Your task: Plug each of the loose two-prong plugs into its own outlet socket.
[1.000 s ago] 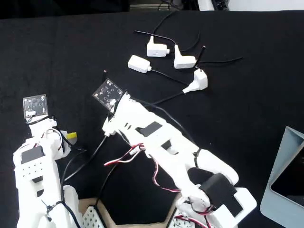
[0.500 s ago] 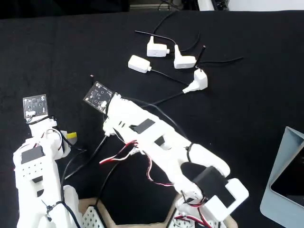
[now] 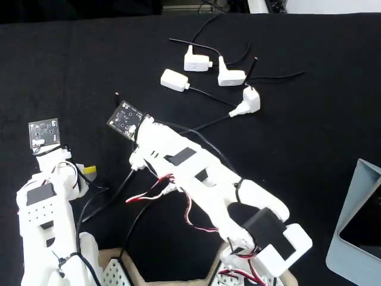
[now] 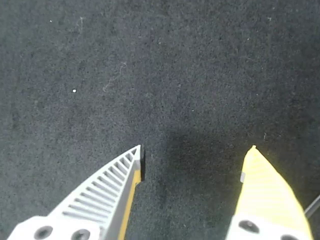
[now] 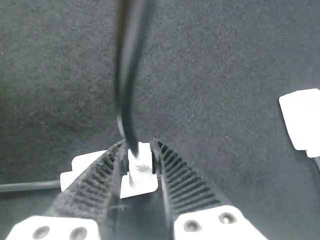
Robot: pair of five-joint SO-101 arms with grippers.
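A big black cloth covers the whole table. It looks soft and a bit fuzzy.

The right arm is the biggest thing on it. It is white and stretches far out over the cloth. The left arm is white too. It stands to the left of the right arm, well apart from it, and is folded up short. A gray-blue box sits far off to the right of the right arm, at the edge of the table.

A bunch of white plug parts with black cords lies out past the tip of the right arm, a bit to its right.

At the tip of the right arm, the right gripper squeezes a small white plug. The plug sits right between the two fingers, and both fingers press on its sides. A black cable comes out of the plug. A small white piece lies just beside one finger. Another white piece lies further off on the cloth.

The left gripper hangs over bare cloth. Its fingers are spread wide apart and hold nothing. One finger is gray and the other is yellow.
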